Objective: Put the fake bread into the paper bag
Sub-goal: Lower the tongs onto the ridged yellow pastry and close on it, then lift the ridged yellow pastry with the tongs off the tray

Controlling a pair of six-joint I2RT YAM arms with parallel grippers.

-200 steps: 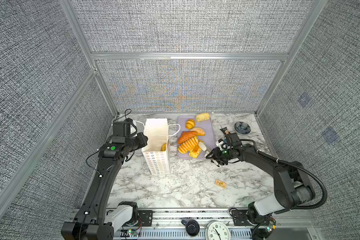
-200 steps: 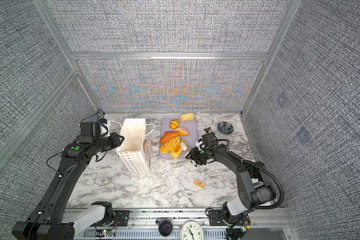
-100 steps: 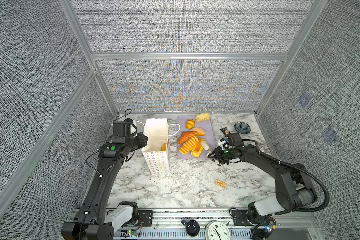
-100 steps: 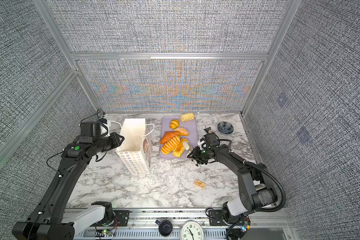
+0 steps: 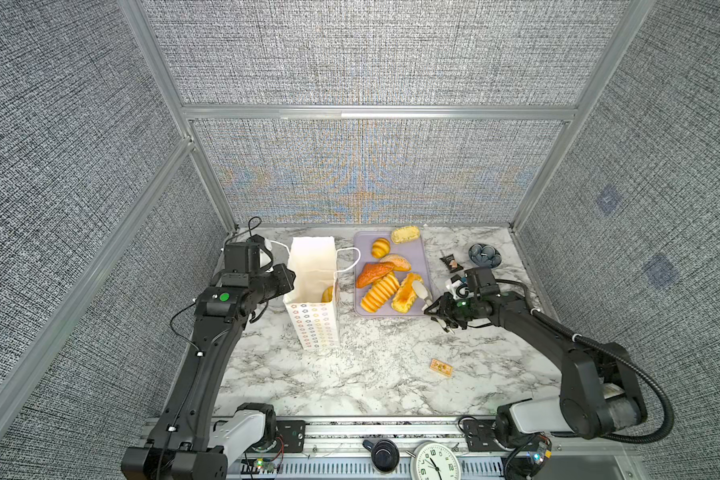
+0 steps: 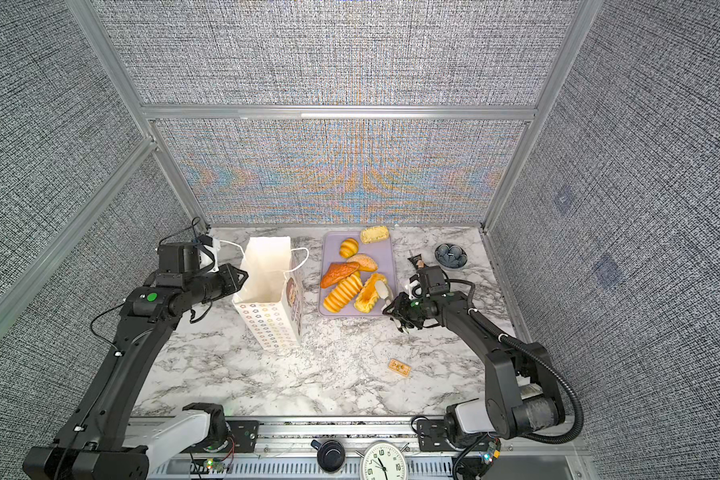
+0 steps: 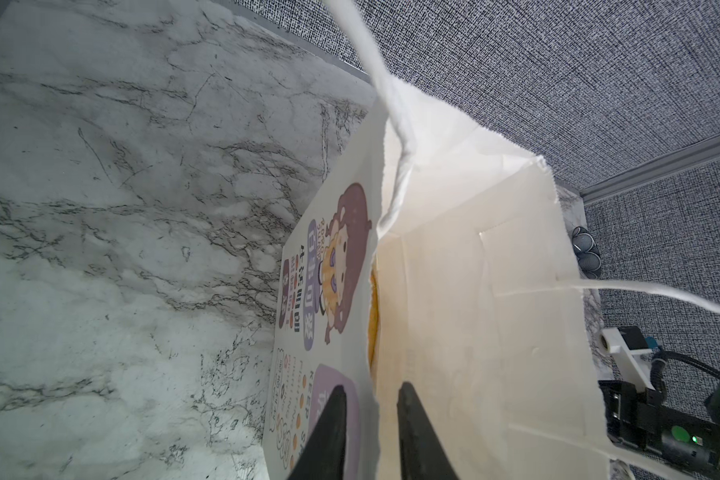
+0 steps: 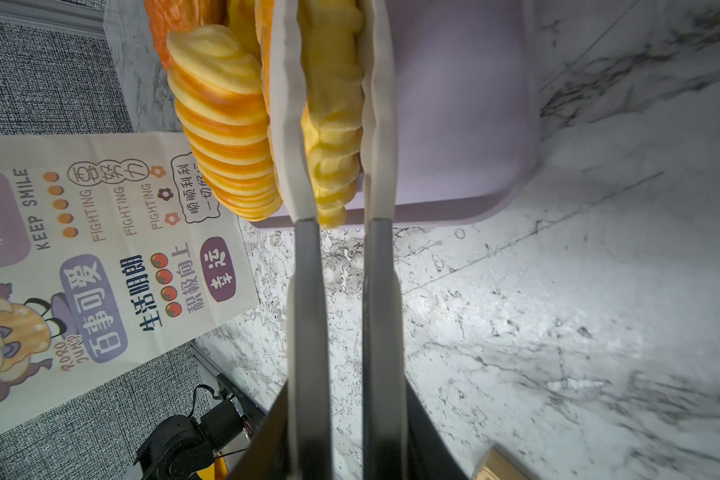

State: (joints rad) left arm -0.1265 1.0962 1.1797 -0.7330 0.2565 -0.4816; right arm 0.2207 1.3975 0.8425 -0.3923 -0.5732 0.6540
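The paper bag (image 5: 313,316) is standing upright and open on the marble table (image 5: 371,374), just left of the lavender tray (image 5: 427,253), with one golden loaf (image 5: 327,294) showing inside against its right wall. The left end effector (image 7: 371,432) is straddling the rim of the bag's left wall, one dark finger outside over the cartoon print and one inside. The jaws are standing narrowly apart with the paper between them, and whether they are pinching it cannot be told. The right end effector (image 8: 332,62) is reaching over the tray's near right corner and is clenched on the yellow ridged loaf (image 5: 404,299), its white fingers (image 8: 285,124) pressing both long sides; whether the loaf is lifting clear of the tray cannot be told. The striped loaf (image 5: 377,293) is lying just left of it, touching it, with the brown long roll (image 5: 373,272) and the seeded bun (image 5: 396,262) beyond, the croissant (image 5: 380,247) farther back and the pale crumbly bun (image 5: 405,234) sitting at the tray's far edge. A small tan packet (image 5: 441,368) is lying on the table nearer the front, well apart from the tray.
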